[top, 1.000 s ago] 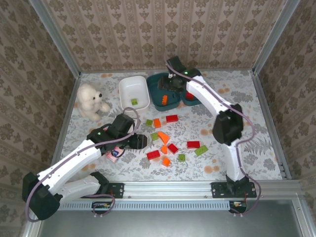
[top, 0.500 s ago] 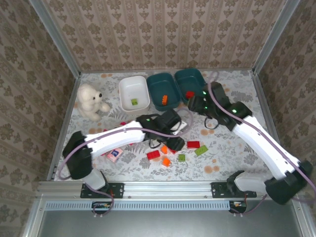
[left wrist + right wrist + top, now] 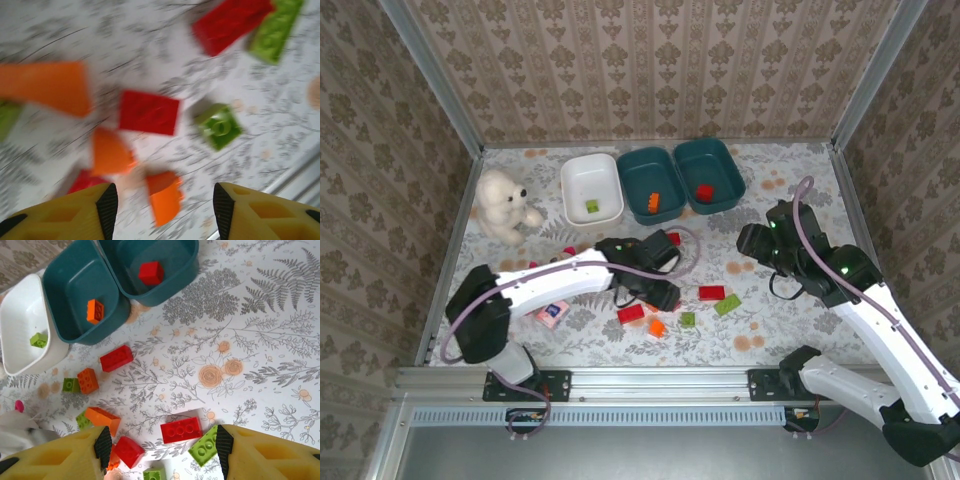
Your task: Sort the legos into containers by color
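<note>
Left gripper (image 3: 162,199) hovers open over blurred bricks (image 3: 149,112); right gripper (image 3: 160,445), open too, views the far trays (image 3: 70,280).

Floral table (image 3: 790,190) w/ 3 trays (image 3: 645,172), loose legos (image 3: 711,293), teddy (image 3: 503,205), doll (image 3: 552,312)

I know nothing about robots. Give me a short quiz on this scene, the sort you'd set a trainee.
1. True or false: the white tray holds a red brick.
2. Pick one: the middle teal tray holds a single brick. Its colour is A) red, B) orange, C) green.
3. Short answer: what is the left gripper holding?

Key
1. False. It holds a green brick.
2. B.
3. Nothing. Its fingers stand apart above the loose bricks on the table.
</note>
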Motion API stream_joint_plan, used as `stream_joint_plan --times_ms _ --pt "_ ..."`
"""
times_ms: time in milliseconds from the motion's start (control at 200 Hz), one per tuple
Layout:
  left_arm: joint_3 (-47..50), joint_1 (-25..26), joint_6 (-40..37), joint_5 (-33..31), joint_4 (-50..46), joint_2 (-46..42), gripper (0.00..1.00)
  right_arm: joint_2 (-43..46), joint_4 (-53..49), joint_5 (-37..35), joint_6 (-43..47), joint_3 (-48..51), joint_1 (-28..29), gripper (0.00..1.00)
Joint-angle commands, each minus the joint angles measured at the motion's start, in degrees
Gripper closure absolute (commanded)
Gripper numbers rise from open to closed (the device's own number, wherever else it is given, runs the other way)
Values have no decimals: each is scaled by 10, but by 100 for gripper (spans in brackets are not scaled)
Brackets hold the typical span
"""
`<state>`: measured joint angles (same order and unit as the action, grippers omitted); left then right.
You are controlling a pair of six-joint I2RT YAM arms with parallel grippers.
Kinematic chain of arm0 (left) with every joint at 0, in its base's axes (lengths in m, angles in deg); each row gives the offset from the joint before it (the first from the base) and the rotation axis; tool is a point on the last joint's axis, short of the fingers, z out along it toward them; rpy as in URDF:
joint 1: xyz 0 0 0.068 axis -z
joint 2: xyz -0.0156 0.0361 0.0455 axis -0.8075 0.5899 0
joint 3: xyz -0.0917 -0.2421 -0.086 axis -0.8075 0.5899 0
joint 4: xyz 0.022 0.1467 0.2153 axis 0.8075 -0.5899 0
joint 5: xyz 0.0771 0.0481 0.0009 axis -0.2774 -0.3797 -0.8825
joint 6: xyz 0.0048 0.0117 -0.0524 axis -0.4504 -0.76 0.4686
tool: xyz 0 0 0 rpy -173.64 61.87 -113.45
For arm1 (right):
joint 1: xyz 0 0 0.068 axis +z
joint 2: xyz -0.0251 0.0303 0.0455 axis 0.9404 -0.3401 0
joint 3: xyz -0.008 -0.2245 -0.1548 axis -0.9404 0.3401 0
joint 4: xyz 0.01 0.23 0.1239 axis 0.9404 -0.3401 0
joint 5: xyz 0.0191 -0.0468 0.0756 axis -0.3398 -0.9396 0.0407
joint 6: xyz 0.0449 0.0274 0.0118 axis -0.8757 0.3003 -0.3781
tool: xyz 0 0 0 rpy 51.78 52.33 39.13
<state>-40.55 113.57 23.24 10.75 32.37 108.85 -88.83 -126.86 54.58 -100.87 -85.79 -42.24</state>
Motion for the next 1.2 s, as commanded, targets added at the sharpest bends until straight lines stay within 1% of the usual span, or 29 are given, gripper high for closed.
stream_joint_plan --times_ms 0,250,390,465,530,605,805,855,935,1050,1195 --pt "27 -47 75 -42 -30 -12 42 -6 3 19 -7 20 -3 40" --pt "18 -144 146 -29 -3 28 42 -23 22 30 -6 24 -3 40" --pt "4 -179 187 -61 4 35 41 -25 24 31 -6 29 -3 40" --pt "-17 -195 190 -73 3 50 42 -24 28 36 -9 36 -3 40" --pt "-43 -206 169 -74 -4 74 43 -23 31 39 -12 41 -3 40" --pt "-73 -218 136 -90 -23 103 43 -23 32 42 -13 45 -3 40" --pt "-102 -248 16 -81 -31 143 44 -27 33 41 -10 41 -4 40" --pt "-104 -251 -14 -76 -30 147 46 -28 33 40 -9 40 -4 40" --pt "-109 -251 -60 -71 -29 156 47 -30 34 40 -9 40 -5 40" --pt "-103 -247 -90 -59 -8 167 46 -38 36 43 -8 38 -5 40" --pt "-95 -245 -112 -44 18 179 42 -51 38 45 -5 29 -6 40"
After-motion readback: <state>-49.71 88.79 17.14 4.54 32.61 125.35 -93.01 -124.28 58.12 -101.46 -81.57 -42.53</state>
